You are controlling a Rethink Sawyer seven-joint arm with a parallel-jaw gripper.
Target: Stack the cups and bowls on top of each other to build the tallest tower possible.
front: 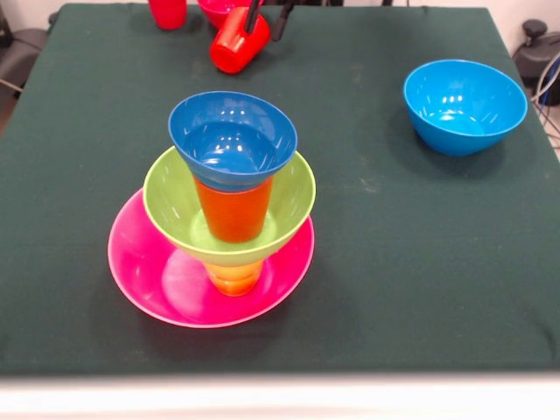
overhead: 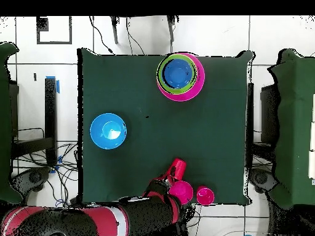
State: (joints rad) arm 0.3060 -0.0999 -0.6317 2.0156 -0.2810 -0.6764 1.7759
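Note:
The tower stands front left of centre: a wide pink bowl (front: 157,280), a yellow cup (front: 234,278), a lime green bowl (front: 293,197), an orange cup (front: 233,214) and a small dark blue bowl (front: 232,136) on top. From overhead the tower (overhead: 179,75) is near the far edge. My gripper (front: 265,33) is at the back of the table by a tilted red cup (front: 234,48), also seen from overhead (overhead: 176,169). One finger (front: 253,17) is at the cup's outer side. The other stands clear of it with a gap, so the jaws look open.
A light blue bowl (front: 464,105) sits alone at the right, also seen from overhead (overhead: 108,130). A second red cup (front: 168,12) and a second pink bowl (front: 215,10) stand at the back edge, close to the gripper. My arm (overhead: 123,218) lies along that edge.

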